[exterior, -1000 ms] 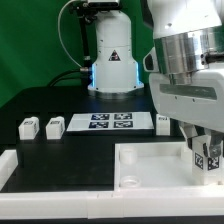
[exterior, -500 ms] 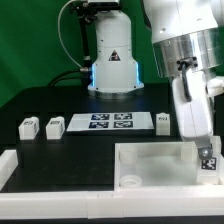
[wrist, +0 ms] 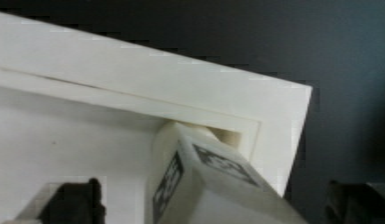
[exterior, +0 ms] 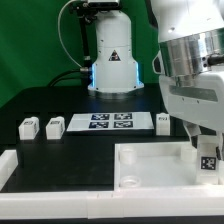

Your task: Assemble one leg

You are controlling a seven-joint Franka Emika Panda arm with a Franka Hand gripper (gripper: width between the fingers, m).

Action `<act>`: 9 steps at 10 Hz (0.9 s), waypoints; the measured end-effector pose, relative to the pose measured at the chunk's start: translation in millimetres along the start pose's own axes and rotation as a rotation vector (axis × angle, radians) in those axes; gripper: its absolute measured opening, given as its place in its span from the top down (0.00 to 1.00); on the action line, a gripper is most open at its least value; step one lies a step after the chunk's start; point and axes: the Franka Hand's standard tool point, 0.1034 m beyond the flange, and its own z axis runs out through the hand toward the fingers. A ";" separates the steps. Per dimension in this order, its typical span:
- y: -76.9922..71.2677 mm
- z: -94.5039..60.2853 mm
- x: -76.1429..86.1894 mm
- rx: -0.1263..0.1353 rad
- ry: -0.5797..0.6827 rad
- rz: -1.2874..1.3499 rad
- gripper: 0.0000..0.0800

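A white leg (exterior: 208, 158) with a black-and-white tag stands tilted at the near corner of the large white tray (exterior: 150, 165), at the exterior view's right. My gripper (exterior: 206, 148) is straight over it. In the wrist view the leg (wrist: 215, 175) sits in the tray's corner (wrist: 260, 110), with one dark finger on each side of my gripper (wrist: 215, 205). Both fingers (wrist: 73, 200) stand apart from the leg, with tray surface showing between, so the gripper is open. Three more legs (exterior: 28, 127) (exterior: 54, 126) (exterior: 163, 120) lie on the black table.
The marker board (exterior: 110, 122) lies behind the tray, between the loose legs. A white bracket (exterior: 8, 165) stands at the front of the exterior view's left. The robot's base (exterior: 112, 60) stands behind the marker board.
The wrist turned about its axis and then turned back over the same tray corner. The leg has stayed at that corner, a touch lower than a second ago.
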 end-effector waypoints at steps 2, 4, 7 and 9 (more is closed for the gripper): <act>0.5 -0.1 0.5 -0.009 0.001 -0.245 0.19; -6.6 -5.5 3.9 -0.066 0.011 -0.628 0.19; -11.6 -7.2 3.9 -0.054 0.023 -0.724 0.30; -10.0 -7.7 8.7 -0.059 0.028 -0.737 0.60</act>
